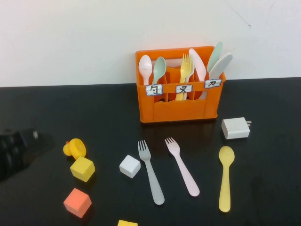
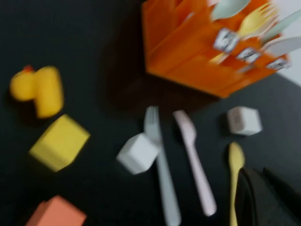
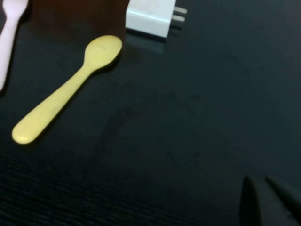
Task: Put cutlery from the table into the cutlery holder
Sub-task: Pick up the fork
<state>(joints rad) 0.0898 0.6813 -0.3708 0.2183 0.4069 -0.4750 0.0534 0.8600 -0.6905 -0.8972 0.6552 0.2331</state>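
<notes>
Three pieces lie on the black table (image 1: 56, 108) in front of the orange cutlery holder (image 1: 178, 106): a grey-green fork (image 1: 151, 172), a pale pink fork (image 1: 182, 167) and a yellow spoon (image 1: 225, 179). The holder has several pieces standing in it. My left gripper (image 2: 260, 187) is shut and empty, hovering at the table's left; its arm (image 1: 21, 147) shows at the left edge. Its view shows the grey-green fork (image 2: 162, 165), pink fork (image 2: 194, 160), spoon (image 2: 234, 165) and holder (image 2: 197, 52). My right gripper (image 3: 261, 189) is shut and empty, high over bare table right of the spoon (image 3: 66, 94).
A white charger block (image 1: 235, 127) lies right of the holder, above the spoon. A white cube (image 1: 130, 166) lies just left of the grey-green fork. A yellow duck toy (image 1: 75, 148), a yellow cube (image 1: 82, 169), an orange cube (image 1: 77, 202) and another yellow cube (image 1: 127, 223) lie front left.
</notes>
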